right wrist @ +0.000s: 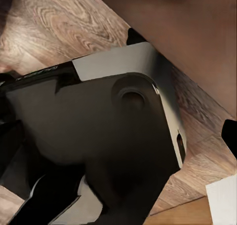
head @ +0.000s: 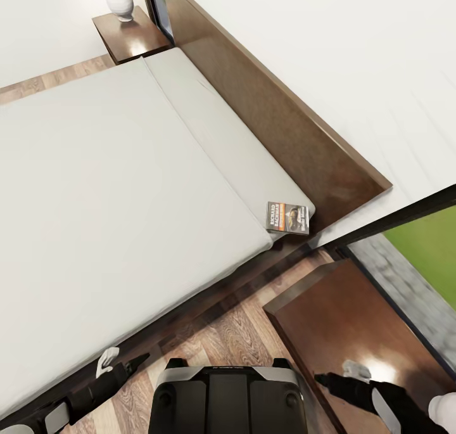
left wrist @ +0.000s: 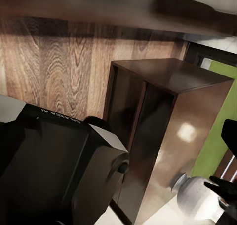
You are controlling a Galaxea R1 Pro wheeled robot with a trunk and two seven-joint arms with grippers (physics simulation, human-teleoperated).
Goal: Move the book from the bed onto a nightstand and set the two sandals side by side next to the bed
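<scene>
Wood-plank floor (head: pixel 244 336) runs along the lower middle of the head view, between the bed (head: pixel 114 187), which takes up the left and centre, and a dark nightstand (head: pixel 342 323) at the lower right. A 2nd nightstand (head: pixel 130 38) sits at the upper left with a white lamp (head: pixel 119 2) on it, well apart from the robot.

The book (head: pixel 288 218) lies flat on the mattress corner right of centre, close to the headboard (head: pixel 272 114) and just short of the mattress edge. Its long axis runs roughly across the frame. It lies up and slightly right of the robot's base (head: pixel 225 399), and the near nightstand is just below and right of it, across a narrow strip of floor.

The left gripper (head: pixel 120 365) hangs low at the lower left beside the bed frame; the right gripper (head: pixel 332 378) hangs at the lower right over the near nightstand's top. Neither appears to hold anything, though how far each is open I cannot tell.

Judging by position, the right arm is the nearer to the book, and the reach goes up the frame over the nightstand. The headboard walls off the far side, so open room lies on the floor side. No sandals can be seen.
</scene>
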